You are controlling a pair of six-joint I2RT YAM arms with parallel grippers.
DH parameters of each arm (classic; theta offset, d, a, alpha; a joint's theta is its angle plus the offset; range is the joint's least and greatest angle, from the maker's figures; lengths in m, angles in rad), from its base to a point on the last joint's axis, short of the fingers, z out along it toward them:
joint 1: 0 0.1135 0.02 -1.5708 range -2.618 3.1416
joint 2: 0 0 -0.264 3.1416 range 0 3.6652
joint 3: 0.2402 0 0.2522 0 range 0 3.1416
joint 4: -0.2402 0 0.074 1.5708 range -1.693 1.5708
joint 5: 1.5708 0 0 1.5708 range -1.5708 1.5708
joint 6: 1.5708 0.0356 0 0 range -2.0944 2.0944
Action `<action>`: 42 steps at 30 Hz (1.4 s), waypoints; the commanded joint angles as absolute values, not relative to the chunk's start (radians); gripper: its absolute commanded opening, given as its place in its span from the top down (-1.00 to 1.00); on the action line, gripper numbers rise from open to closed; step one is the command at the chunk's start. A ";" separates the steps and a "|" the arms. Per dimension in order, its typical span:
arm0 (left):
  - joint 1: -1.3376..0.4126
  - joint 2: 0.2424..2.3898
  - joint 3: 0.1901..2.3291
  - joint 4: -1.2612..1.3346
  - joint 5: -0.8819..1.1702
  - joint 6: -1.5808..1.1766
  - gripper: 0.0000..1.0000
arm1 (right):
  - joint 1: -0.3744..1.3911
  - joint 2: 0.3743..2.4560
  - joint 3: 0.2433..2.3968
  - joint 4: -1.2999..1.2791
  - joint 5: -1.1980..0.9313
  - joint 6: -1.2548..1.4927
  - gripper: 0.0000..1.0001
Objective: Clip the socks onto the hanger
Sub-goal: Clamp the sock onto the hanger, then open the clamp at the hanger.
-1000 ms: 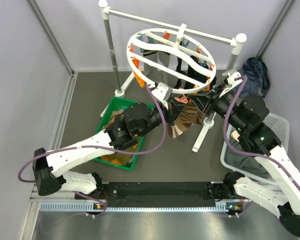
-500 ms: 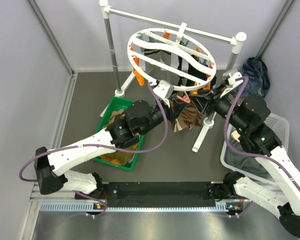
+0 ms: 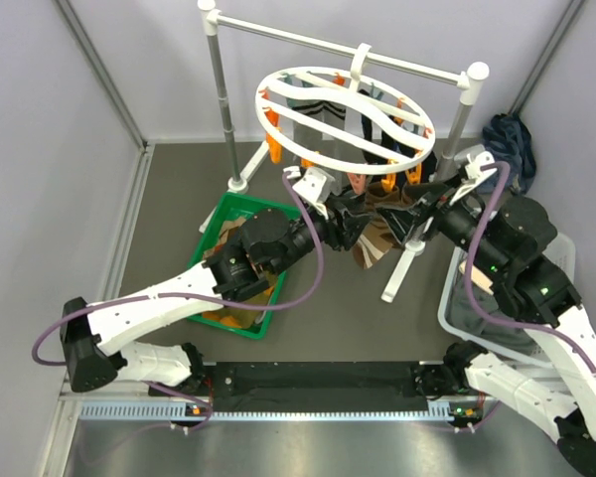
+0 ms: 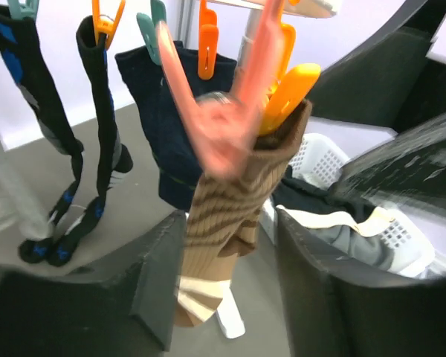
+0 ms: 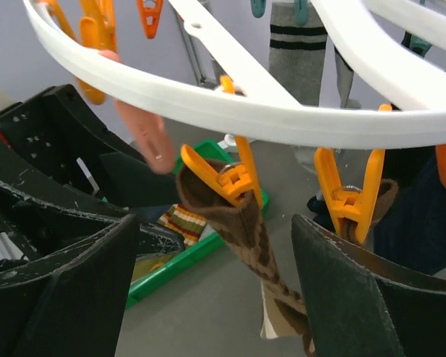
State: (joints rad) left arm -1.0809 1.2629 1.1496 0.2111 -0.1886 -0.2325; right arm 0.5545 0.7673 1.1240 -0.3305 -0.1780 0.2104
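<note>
The brown striped sock [image 4: 241, 171] hangs by its cuff from an orange clip [image 4: 286, 93] at about 6 o'clock on the hanger [image 5: 208, 104]. The left gripper [image 4: 230, 219] at its 9 o'clock and the right gripper [image 5: 215, 223] at its 3 o'clock are both spread apart, holding nothing. A finger brushing the sock while backing out could tug the cuff free, and a blurred pink clip [image 4: 215, 97] hides how deep the bite goes.

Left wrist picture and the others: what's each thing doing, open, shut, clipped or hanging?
brown striped sock: clipped, hanging down.
orange clip: shut on the sock.
left tool: open, sock between its fingers.
right tool: open, empty.
hanger: hung on the rail.
</note>
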 commanded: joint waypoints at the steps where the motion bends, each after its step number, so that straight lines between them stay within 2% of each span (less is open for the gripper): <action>1: -1.083 1.175 1.106 0.302 -0.199 -0.230 -0.27 | 0.552 0.741 1.241 -0.396 -0.196 0.176 -0.65; 7: -1.083 1.123 1.042 0.331 -0.239 -0.227 -0.74 | 0.552 0.773 1.346 -0.472 -0.300 0.172 -0.65; 10: -1.081 1.094 1.005 0.363 -0.239 -0.229 -0.92 | 0.551 0.825 1.440 -0.553 -0.369 0.175 -0.64; 12: -1.080 1.075 0.979 0.385 -0.239 -0.227 -0.96 | 0.552 0.856 1.495 -0.578 -0.432 0.190 -0.63; 18: -1.072 1.045 0.937 0.388 -0.252 -0.232 -0.96 | 0.552 0.951 1.575 -0.656 -0.489 0.218 -0.61; 24: -1.071 1.016 0.891 0.399 -0.281 -0.232 -0.96 | 0.552 1.025 1.629 -0.730 -0.352 0.232 -0.50; 34: -1.069 1.048 0.888 0.393 -0.272 -0.221 -0.96 | 0.552 0.999 1.517 -0.606 -0.131 0.235 -0.22; 42: -1.069 1.091 0.900 0.393 -0.265 -0.210 -0.96 | 0.554 0.933 1.450 -0.492 -0.101 0.253 -0.11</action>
State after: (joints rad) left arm -1.0740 1.0729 0.8871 0.3447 -0.2707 -0.2302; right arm 0.5545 0.9844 1.4624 -0.6060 -0.1413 0.2371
